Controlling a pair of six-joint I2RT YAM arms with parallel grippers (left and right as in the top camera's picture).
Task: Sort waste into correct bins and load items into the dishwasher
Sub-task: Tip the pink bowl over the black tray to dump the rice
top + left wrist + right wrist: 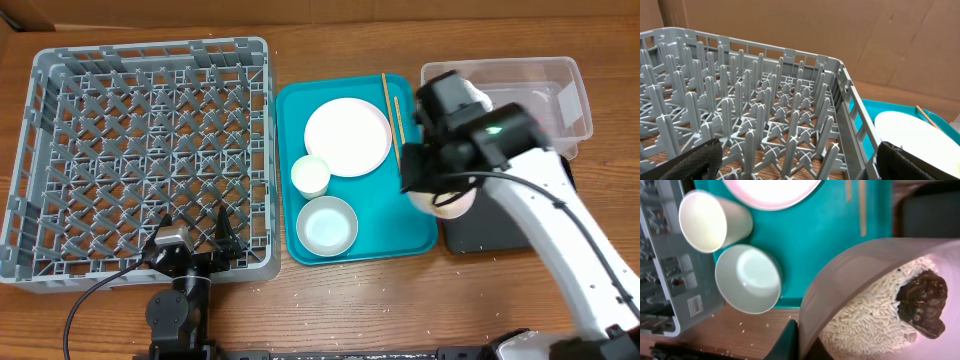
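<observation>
Inside the rice bowl (865, 315): a heap of white rice grains (860, 327), with a brown food scrap (922, 302) lying on the right side of the heap. Held at the rim by the right pincer (799, 345), which is closed on the bowl wall, one dark finger showing outside the wall, low in the wrist view. From overhead, half hidden under that pincer, above the line where the teal tray (385, 225) meets the black tray (482, 235). Lifted, not resting there.

Beyond the black tray, at the far right: the clear tub (545, 75), with a pale patch (570, 100) on its right wall, perhaps a label, nothing readable on it.

On the teal tray, to the left of the held bowl: the plate (347, 137) in the far part, the cup (311, 175) just beside its near left edge, and the empty bowl (327, 224) in the near left corner, mouth up. Right of the plate, the chopsticks (390, 110), side by side, running from far to near.

Left of the teal tray, just beside it: the grey rack (150, 150). On its wall near the cup, a small white label (695, 305) with dark print, too small to read. A few loose grains (740, 325) on the bench (400, 300), near to the tray.

At the near wall of the rack: the left pincer (195, 238), open wide and empty.
</observation>
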